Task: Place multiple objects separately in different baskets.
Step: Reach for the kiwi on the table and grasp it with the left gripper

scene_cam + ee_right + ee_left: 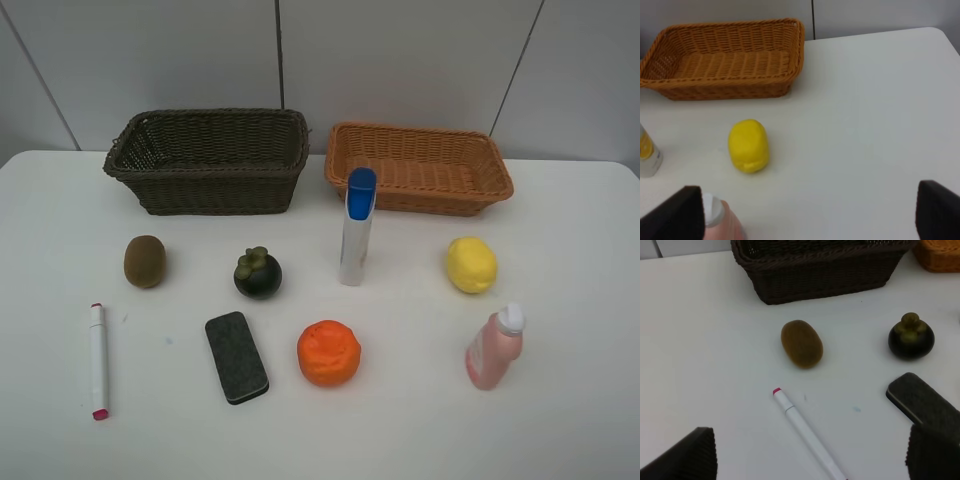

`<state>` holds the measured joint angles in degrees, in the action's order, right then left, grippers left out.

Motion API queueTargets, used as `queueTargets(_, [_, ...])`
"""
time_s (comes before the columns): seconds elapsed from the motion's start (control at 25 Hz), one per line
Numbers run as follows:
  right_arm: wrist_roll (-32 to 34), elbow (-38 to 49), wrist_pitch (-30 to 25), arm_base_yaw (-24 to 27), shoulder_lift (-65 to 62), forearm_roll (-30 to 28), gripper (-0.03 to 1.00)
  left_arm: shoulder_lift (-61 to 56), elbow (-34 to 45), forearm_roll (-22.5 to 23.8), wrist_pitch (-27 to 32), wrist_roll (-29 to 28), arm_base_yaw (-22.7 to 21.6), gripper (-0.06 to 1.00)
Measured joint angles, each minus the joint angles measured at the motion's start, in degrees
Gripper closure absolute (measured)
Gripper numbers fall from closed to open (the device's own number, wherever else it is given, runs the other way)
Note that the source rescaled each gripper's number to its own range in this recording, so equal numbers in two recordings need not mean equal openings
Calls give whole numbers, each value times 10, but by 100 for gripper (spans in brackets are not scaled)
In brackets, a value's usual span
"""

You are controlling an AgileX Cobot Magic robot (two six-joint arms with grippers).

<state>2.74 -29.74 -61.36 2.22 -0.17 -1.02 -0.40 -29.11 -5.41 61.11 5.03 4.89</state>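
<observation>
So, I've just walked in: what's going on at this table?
Nothing is being handled yet. The left tool and the right tool are both open and empty, the left facing the kiwi and marker, the right facing the lemon. Everything to be sorted sits on the white table in front of the dark basket and the tan basket; nothing shows inside either.

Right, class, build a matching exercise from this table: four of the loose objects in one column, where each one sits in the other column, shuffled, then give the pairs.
Column A
1. kiwi
2. orange
3. lemon
4. marker

Column B
a. between the eraser and the pink bottle
b. in front of the light basket
c. farthest left in the high view, lying flat
d. in front of the dark basket, near its left end

Pairs: 1-d, 2-a, 3-b, 4-c
</observation>
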Motion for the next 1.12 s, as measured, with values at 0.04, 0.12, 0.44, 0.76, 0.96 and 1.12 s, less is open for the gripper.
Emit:
queueTargets(0.04, [0, 0, 0, 0, 0, 0, -3, 0, 0, 0, 0, 0, 0, -5])
queueTargets(0.12, [0, 0, 0, 0, 0, 0, -3, 0, 0, 0, 0, 0, 0, -5])
queueTargets(0.44, [0, 0, 0, 0, 0, 0, -3, 0, 0, 0, 0, 0, 0, -5])
queueTargets(0.76, [0, 0, 0, 0, 0, 0, -3, 91, -8, 0, -16, -40, 0, -5])
queueTargets(0.96, [0, 0, 0, 0, 0, 0, -3, 352, -33, -5, -64, -112, 0, -5])
queueTargets(1.12, [0, 0, 0, 0, 0, 0, -3, 550, -76, -47, -118, -116, 0, -5])
